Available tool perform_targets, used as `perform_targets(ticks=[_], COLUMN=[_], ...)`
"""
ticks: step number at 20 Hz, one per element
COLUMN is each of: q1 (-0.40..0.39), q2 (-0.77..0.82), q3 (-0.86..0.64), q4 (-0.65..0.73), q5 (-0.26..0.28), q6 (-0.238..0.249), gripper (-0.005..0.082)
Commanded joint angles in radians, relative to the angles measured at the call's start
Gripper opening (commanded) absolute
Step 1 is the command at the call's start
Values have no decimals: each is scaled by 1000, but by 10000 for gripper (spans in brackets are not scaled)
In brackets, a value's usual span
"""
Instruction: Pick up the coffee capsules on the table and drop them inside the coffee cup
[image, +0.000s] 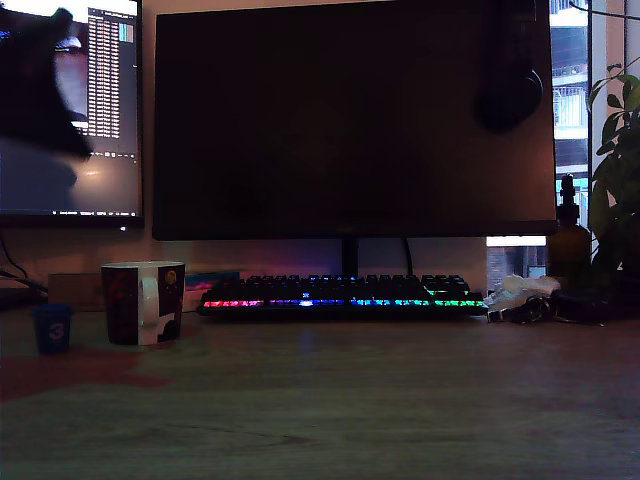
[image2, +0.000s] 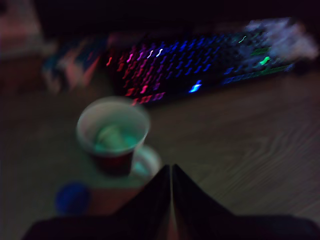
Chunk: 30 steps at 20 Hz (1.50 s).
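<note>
On the table: one cup (image: 143, 302), one blue capsule (image: 52, 328), end effector (image2: 171, 175) pressed together.

We list a dark mug (image: 143, 302) with a white handle, white patches and a colourful print; its inside is pale. A blue capsule (image: 52, 327) carries a pale "3". A pale shape (image2: 111, 135), tinted greenish, lies in the mug. The black keyboard (image: 342, 295) glows pink, blue and green. Our table (image: 400, 400) is brown wood grain, and the gripper (image2: 171, 200) is black.
</note>
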<state>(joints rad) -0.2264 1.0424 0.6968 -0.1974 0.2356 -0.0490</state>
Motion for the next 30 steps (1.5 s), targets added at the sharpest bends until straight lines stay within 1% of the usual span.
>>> perform_targets(ticks=[1,5,8,10,11,14,15,16,19,20,22,23,25,30], q1=[15,66,96,103,104,104,104,103,102,102,102,102,102,102], q2=[-24,-100,-164,-211,-235,-309,-331,-351,-399,-412,-432,-437,-435,-419], q3=[-41,-119,-194,-244,-267,-325,-342,-357,-396,-410,-436,-443,-447,-447], q4=[23,60,102,126,141,163,170,170,169,169,168,168,162,163], q5=[-7,-9,-8,-9,-9,-18,-22,-29,-56,-85,-109,-111,-113,-115], q6=[2,2,-15,-47,-47,-89,-92,-108,-109,-109,-108,-95,-45,-29], gripper=[-20,-20,-20,-20,-20,-20,-20,-20,-20,-20,-20,-20,-20,-18])
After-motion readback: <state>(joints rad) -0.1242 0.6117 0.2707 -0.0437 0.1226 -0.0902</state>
